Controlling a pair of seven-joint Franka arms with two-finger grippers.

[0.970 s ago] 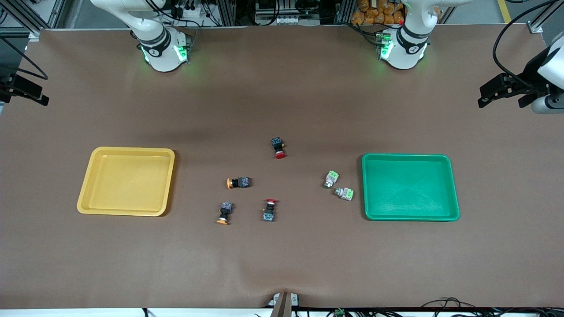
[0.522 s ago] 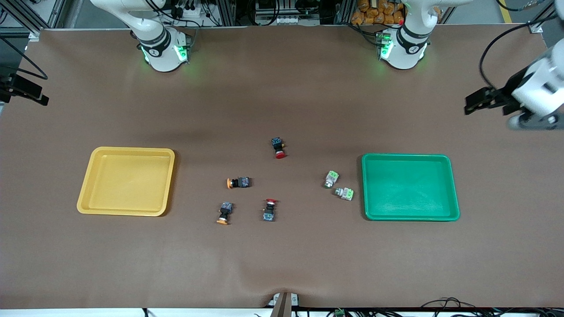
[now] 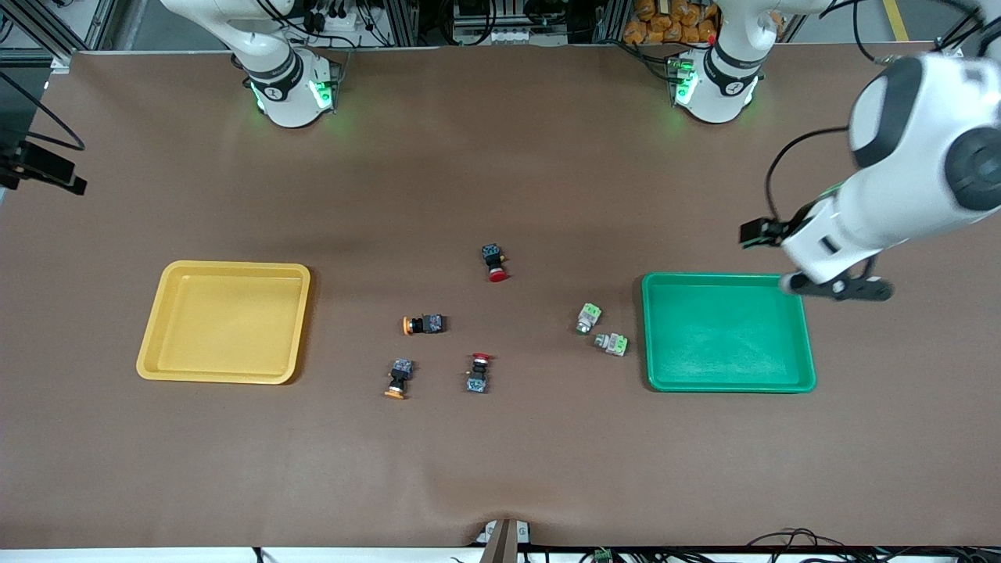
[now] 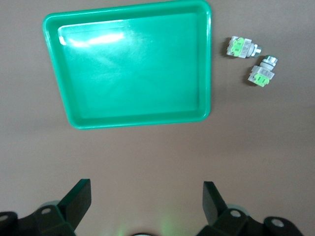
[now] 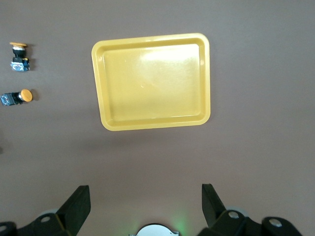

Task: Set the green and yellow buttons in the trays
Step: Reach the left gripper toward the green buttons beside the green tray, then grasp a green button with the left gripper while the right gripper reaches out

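Observation:
Two whitish-grey and green buttons (image 3: 588,318) (image 3: 611,343) lie on the table beside the green tray (image 3: 727,332), toward the table's middle. They also show in the left wrist view (image 4: 242,47) (image 4: 262,72) beside that tray (image 4: 130,73). Two orange-yellow capped buttons (image 3: 422,324) (image 3: 399,378) lie between the middle and the yellow tray (image 3: 227,320). They show in the right wrist view (image 5: 18,56) (image 5: 17,96) beside that tray (image 5: 152,81). Both trays hold nothing. My left gripper (image 3: 799,260) (image 4: 146,196) is open, up over the green tray's rim. My right gripper (image 3: 47,173) (image 5: 146,196) is open, high at the right arm's end of the table.
Two dark switches with red caps lie on the table: one (image 3: 494,262) farther from the front camera than the yellow-capped buttons, one (image 3: 478,372) beside the nearer yellow-capped button. The brown table cover has a small ripple at its front edge (image 3: 500,516).
My left arm has swung in from the table's end and now hangs over the green tray's rim. My right gripper has hardly moved. The buttons and trays lie as before.

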